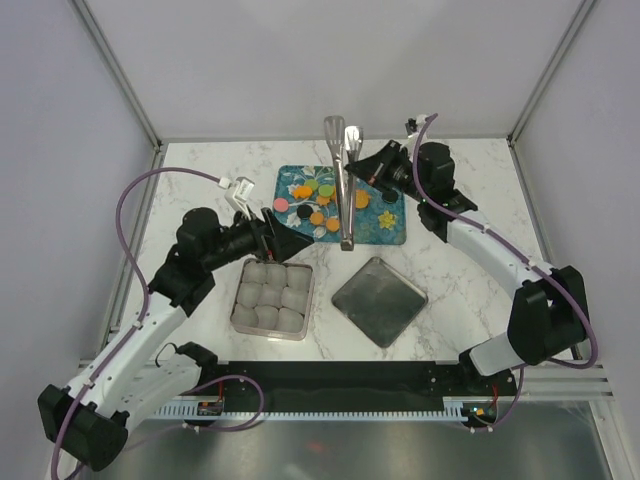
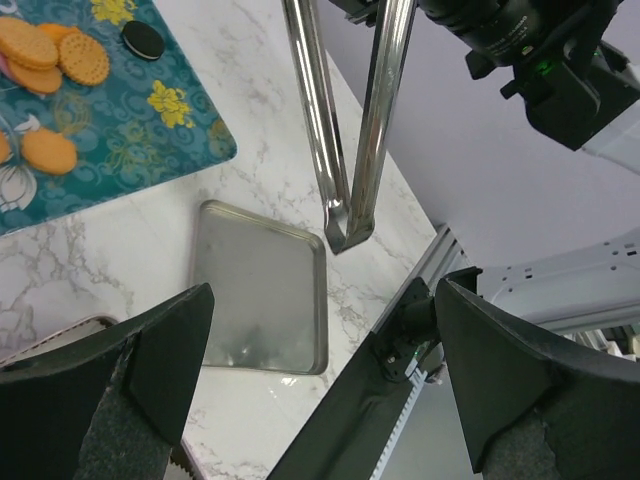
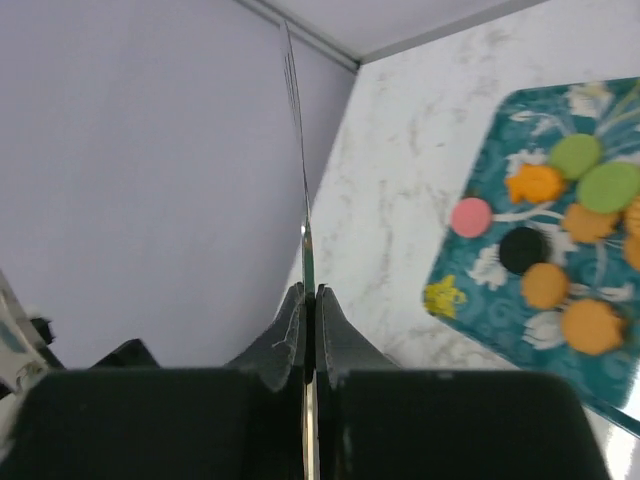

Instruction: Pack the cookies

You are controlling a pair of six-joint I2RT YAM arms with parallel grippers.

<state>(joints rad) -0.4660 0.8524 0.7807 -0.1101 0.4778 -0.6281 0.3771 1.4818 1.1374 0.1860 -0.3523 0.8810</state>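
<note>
1. Top external view: the cookies point(image 1: 318, 203), mostly orange, lie on a teal patterned tray point(image 1: 393, 232) at the far middle of the worktop point(image 1: 470, 290).
2. A square tin point(image 1: 309, 300), near and left of the tray, is filled with white paper cups point(image 1: 270, 297).
3. A flat metal pan point(image 1: 379, 300) lies just right of the tin.
4. The right fingers point(image 3: 285, 340) are clamped on metal tongs point(image 1: 343, 190) above the tray.
5. The left fingers point(image 2: 150, 380) are spread wide, holding nothing, by the tin's far edge.

Bright, even light from overhead leaves only faint, soft shadows on the marble tabletop point(image 1: 440, 330). Glare streaks the tongs point(image 2: 313, 100), and the metal tray point(image 2: 260, 290) shows a dull sheen. In the right wrist view the cookies point(image 3: 545, 285) look soft.
</note>
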